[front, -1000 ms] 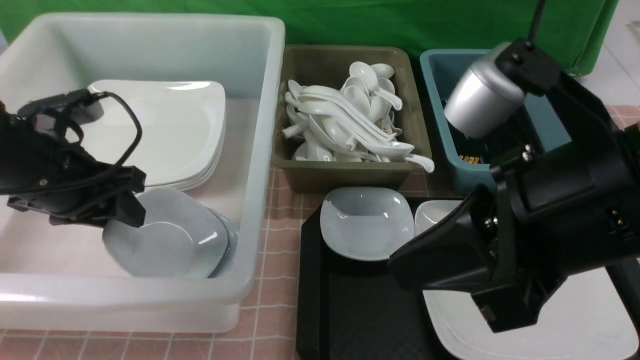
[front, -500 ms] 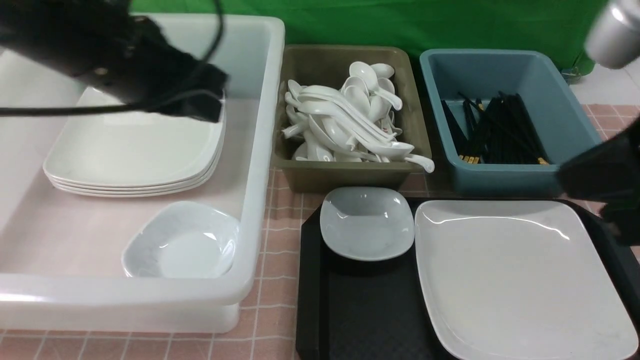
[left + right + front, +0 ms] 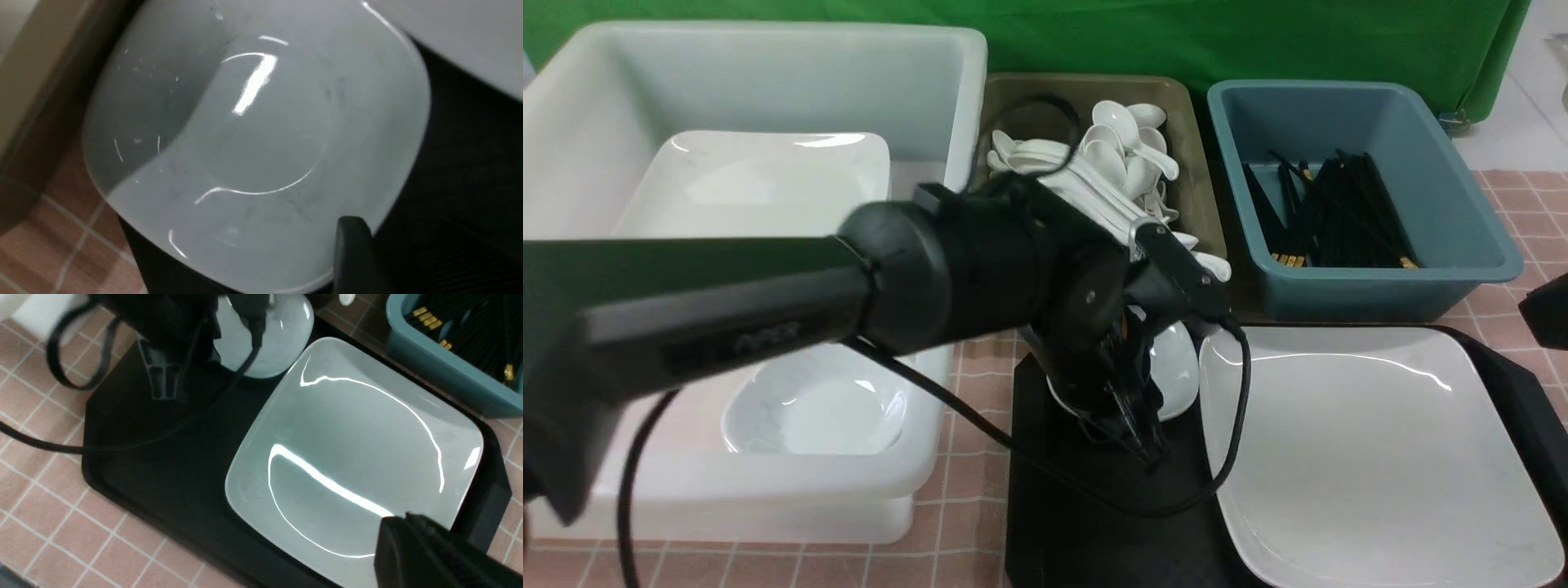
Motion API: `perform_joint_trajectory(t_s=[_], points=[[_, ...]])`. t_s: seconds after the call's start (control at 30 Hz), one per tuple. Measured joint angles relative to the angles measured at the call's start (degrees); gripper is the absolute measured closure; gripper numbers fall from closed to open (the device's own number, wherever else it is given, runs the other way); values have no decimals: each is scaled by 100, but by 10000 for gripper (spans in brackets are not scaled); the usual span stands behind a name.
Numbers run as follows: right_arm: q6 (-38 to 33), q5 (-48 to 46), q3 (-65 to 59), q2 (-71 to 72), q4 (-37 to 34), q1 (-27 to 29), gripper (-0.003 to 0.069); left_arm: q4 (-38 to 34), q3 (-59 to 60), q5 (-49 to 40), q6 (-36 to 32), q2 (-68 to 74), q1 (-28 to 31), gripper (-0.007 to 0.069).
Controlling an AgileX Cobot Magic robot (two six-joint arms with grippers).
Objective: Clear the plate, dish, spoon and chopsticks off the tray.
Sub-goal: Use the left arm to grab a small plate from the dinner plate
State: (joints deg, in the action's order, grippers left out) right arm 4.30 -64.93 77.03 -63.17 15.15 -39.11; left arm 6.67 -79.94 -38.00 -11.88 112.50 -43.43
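The black tray (image 3: 1086, 523) holds a small pale dish (image 3: 1180, 371) at its far left corner and the large white plate (image 3: 1372, 457) on its right. My left arm reaches across from the left, and my left gripper (image 3: 1139, 437) is down at the dish's near rim. In the left wrist view one finger (image 3: 351, 253) stands inside the dish (image 3: 253, 134) close to its rim, while the other is lost against the dark tray. My right gripper (image 3: 404, 522) is shut and empty, hovering over a corner of the plate (image 3: 355, 457). No spoon or chopsticks show on the tray.
A big white bin (image 3: 956, 245) on the left holds stacked plates (image 3: 760, 188) and a small dish (image 3: 817, 408). Behind the tray, an olive bin (image 3: 1201, 163) holds several white spoons. A blue bin (image 3: 1380, 286) holds black chopsticks. The left arm's cable (image 3: 1233, 457) droops over the tray.
My left arm left a dish in the white bin, rose, then swung right and came down at the dish on the tray. My right arm drew back from the camera to the right edge.
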Motion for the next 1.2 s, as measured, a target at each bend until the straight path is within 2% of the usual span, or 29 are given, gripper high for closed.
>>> perform_joint_trajectory(t_s=[0.03, 0.07, 0.1, 0.17, 0.2, 0.33, 0.47, 0.5, 0.53, 0.57, 0.63, 0.7, 0.83, 0.97, 1.2], points=[[0, 0, 0, 0, -45, 0, 629, 206, 0, 119, 5, 145, -13, 232], [0, 0, 0, 0, -56, 0, 629, 230, 0, 144, 5, 146, -13, 223], [0, 0, 0, 0, -120, 0, 629, 363, 0, 356, 5, 267, -17, 148], [0, 0, 0, 0, -187, 0, 629, 390, 0, 494, 5, 320, -17, 108], [0, 0, 0, 0, -246, 0, 629, 414, 0, 689, 5, 400, -17, 60], [0, 0, 0, 0, -291, 0, 629, 488, -7, 948, 13, 568, -17, 36], [0, 0, 0, 6, -299, 0, 629, 475, -23, 1017, 13, 616, -17, 125], [0, 0, 0, 8, -298, 0, 629, 420, -23, 1049, 18, 622, -17, 192], [0, 0, 0, 8, -298, 0, 629, 367, -23, 1049, 18, 635, -20, 295], [0, 0, 0, 8, -298, 0, 629, 352, -23, 1049, 18, 643, -20, 312], [0, 0, 0, 8, -310, 0, 629, 266, -37, 1078, -97, 643, -70, 479], [4, 0, 0, 8, -316, 0, 629, 194, -69, 1086, -129, 566, -89, 523], [4, 0, 0, 19, -431, 0, 629, 93, -80, 798, -129, 339, -77, 549], [4, 6, 35, 121, -1024, 0, 629, -155, -30, 234, -5, -273, -71, 603], [-206, 44, 565, 84, -1472, 0, 629, -155, -21, -52, 89, -1875, 81, 611]])
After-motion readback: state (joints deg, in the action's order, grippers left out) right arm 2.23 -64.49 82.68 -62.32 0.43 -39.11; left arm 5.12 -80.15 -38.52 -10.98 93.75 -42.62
